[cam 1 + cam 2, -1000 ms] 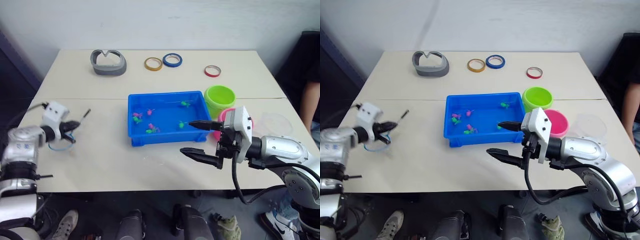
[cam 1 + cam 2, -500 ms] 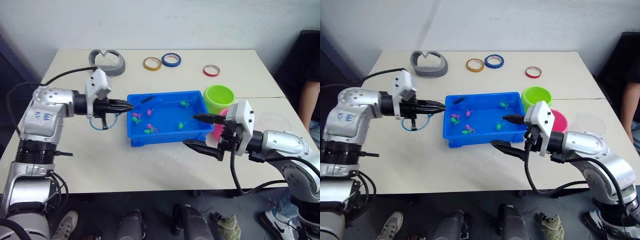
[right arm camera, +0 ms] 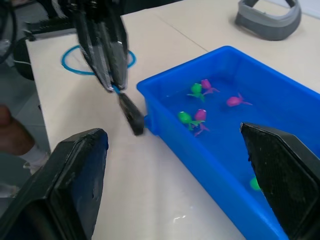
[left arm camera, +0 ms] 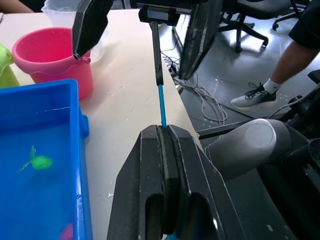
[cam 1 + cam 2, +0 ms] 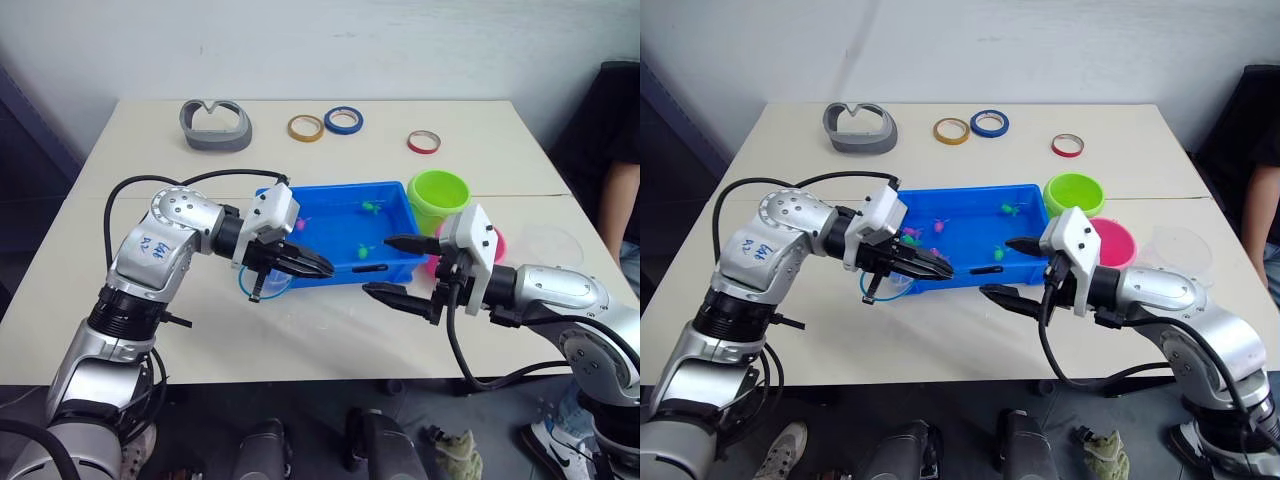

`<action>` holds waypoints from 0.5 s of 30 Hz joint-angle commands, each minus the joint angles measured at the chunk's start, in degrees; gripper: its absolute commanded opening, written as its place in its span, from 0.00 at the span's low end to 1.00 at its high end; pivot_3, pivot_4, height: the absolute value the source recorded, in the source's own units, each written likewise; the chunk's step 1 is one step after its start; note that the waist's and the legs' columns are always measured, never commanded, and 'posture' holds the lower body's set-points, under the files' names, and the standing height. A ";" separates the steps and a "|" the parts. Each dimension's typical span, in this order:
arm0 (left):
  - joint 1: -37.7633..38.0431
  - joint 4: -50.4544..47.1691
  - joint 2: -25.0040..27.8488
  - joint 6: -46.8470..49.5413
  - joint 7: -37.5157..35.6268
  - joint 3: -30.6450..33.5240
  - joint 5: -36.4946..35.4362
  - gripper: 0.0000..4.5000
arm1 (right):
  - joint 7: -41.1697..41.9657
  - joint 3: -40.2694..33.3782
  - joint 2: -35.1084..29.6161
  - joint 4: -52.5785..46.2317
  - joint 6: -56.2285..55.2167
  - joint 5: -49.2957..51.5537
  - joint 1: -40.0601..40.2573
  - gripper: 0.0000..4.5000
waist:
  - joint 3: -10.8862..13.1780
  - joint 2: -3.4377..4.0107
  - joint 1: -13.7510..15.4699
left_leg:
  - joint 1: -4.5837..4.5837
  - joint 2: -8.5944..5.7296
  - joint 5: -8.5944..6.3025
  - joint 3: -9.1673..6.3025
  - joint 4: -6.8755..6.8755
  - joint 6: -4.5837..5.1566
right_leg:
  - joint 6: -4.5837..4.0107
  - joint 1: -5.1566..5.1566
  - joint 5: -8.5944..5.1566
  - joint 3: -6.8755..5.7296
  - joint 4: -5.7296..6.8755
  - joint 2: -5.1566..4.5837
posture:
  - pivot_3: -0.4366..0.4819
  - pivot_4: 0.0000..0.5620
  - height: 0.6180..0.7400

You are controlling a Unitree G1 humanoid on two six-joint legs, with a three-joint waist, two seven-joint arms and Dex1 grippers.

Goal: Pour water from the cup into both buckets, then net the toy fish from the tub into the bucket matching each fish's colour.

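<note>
One net (image 5: 265,285) is the thing in hand: its blue-rimmed hoop hangs just off the front left corner of the tub (image 5: 330,187), well above the table (image 5: 150,150), while its thin stick runs forward through the left gripper (image 5: 310,267), whose two black fingers are pressed together on it. In the left wrist view the stick comes out of the closed fingertips as a slim blue rod ending in a black tip, pointing toward the right gripper (image 5: 377,265). That gripper waits near the tub's front right corner with its jaws spread wide and nothing between them; the stick's tip lies just short of the gap. The net looks very light, and the stick narrow and smooth, so it could well twist or slide in a loose pinch. The black end section seems the best place to grip, squarely across the stick, leaving the soft mesh and hoop untouched. Several toy fish (image 3: 196,89), green and magenta, lie scattered in the tub's water. Beyond its right end stand the green bucket (image 5: 438,195) and, beside the right gripper's wrist, the pink bucket (image 5: 1112,240), with the clear cup (image 5: 1180,250) further to the right. Whether the buckets hold water cannot be told.
</note>
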 commanded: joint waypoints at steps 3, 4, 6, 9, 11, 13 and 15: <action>-2.82 3.38 -0.74 -5.75 -2.34 -1.34 2.30 0.01 | 0.08 -0.60 -0.80 -2.67 2.06 2.27 -1.19 1.00 | 0.00 0.00 0.26 | -0.01 0.00 0.00 0.00 0.01 0.01 | 0.00 0.00 0.00 -0.01 0.00 0.00 | 0.48 0.27 0.78; -3.07 4.09 -0.88 -6.36 -2.58 -1.43 2.57 0.01 | 0.13 -0.57 -0.82 -2.77 2.36 2.41 -1.34 1.00 | 0.00 0.00 0.30 | -0.01 0.00 -0.01 0.00 0.01 0.01 | 0.00 0.00 0.00 -0.01 0.00 0.00 | 0.48 0.27 0.78; -3.53 5.30 -1.23 -7.38 -3.06 -1.46 3.05 0.01 | 0.21 -0.49 -0.81 -2.91 2.92 2.73 -1.65 1.00 | 0.00 0.00 0.29 | -0.01 -0.01 -0.01 0.00 0.02 0.02 | 0.00 0.00 0.00 -0.01 0.00 0.00 | 0.48 0.27 0.78; -3.89 6.17 -1.66 -8.19 -3.46 -1.48 3.43 0.01 | 0.30 -0.39 -0.81 -3.13 3.54 3.08 -1.91 1.00 | 0.00 0.00 0.30 | -0.01 0.00 -0.02 0.00 0.02 0.04 | 0.00 0.00 0.00 -0.01 0.00 0.00 | 0.48 0.27 0.78; -4.08 6.55 -2.05 -8.73 -3.84 -1.61 3.70 0.01 | 0.31 -0.07 -0.73 -3.17 3.92 3.22 -2.25 1.00 | 0.00 0.00 0.32 | -0.02 0.00 -0.02 -0.01 0.02 0.04 | 0.00 0.00 0.00 -0.02 -0.01 0.00 | 0.48 0.27 0.78; -4.21 6.72 -2.41 -9.04 -4.32 -1.62 3.84 0.01 | 0.25 0.44 -0.43 -2.97 4.24 3.12 -2.83 1.00 | 0.00 0.00 0.28 | -0.03 -0.01 -0.02 -0.01 0.02 0.04 | 0.00 0.00 0.00 -0.01 -0.01 -0.01 | 0.48 0.27 0.78; -4.58 7.12 -3.00 -9.22 -4.50 -1.72 4.04 0.01 | 0.17 1.02 -0.15 -2.73 4.44 2.99 -3.39 1.00 | 0.00 0.00 0.27 | -0.02 0.00 -0.03 0.00 0.03 0.05 | 0.00 0.00 0.00 -0.01 0.00 -0.01 | 0.48 0.27 0.78</action>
